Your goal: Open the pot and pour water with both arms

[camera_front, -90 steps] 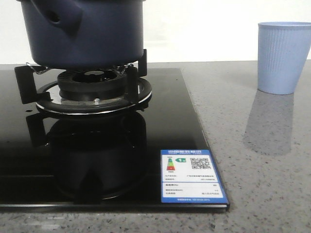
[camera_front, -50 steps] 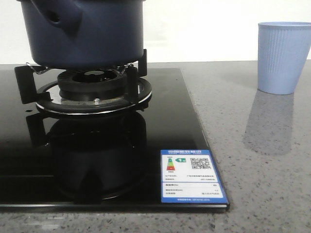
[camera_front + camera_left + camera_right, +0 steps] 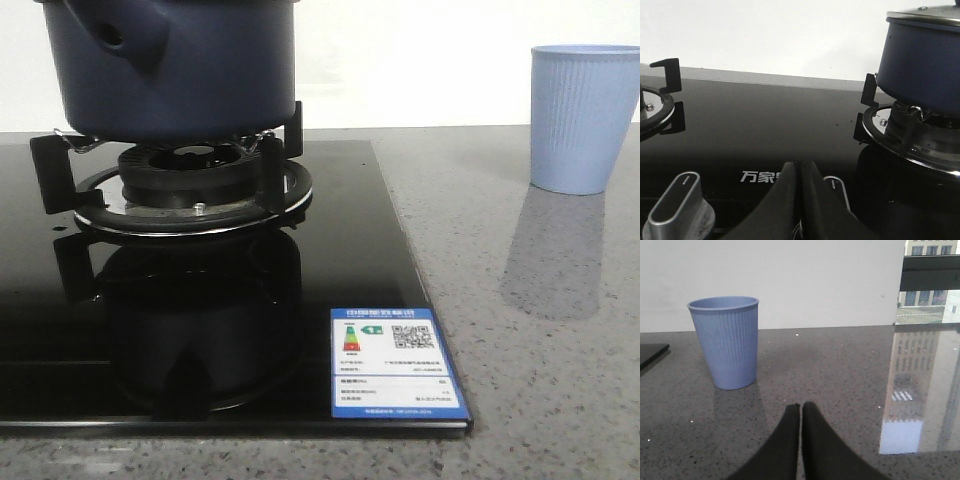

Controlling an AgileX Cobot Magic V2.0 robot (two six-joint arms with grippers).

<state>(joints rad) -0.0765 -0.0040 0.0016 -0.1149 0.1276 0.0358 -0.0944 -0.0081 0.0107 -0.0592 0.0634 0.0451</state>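
Observation:
The dark navy-blue pot [image 3: 175,65] stands on the burner grate of the black glass hob [image 3: 350,260], its handle stub with a hole toward the front. In the left wrist view the pot [image 3: 920,65] carries a metal-rimmed lid [image 3: 925,16]. My left gripper [image 3: 800,165] is shut and empty, low over the hob's front, apart from the pot. My right gripper [image 3: 800,406] is shut and empty over the grey counter, apart from the light blue ribbed cup [image 3: 726,342]. Neither gripper shows in the front view.
The light blue cup [image 3: 582,118] stands on the speckled counter [image 3: 530,340] right of the hob. An energy label [image 3: 395,365] lies at the hob's front right corner. Silver knobs [image 3: 677,210] line the hob's front. A second burner grate [image 3: 662,95] stands beyond them.

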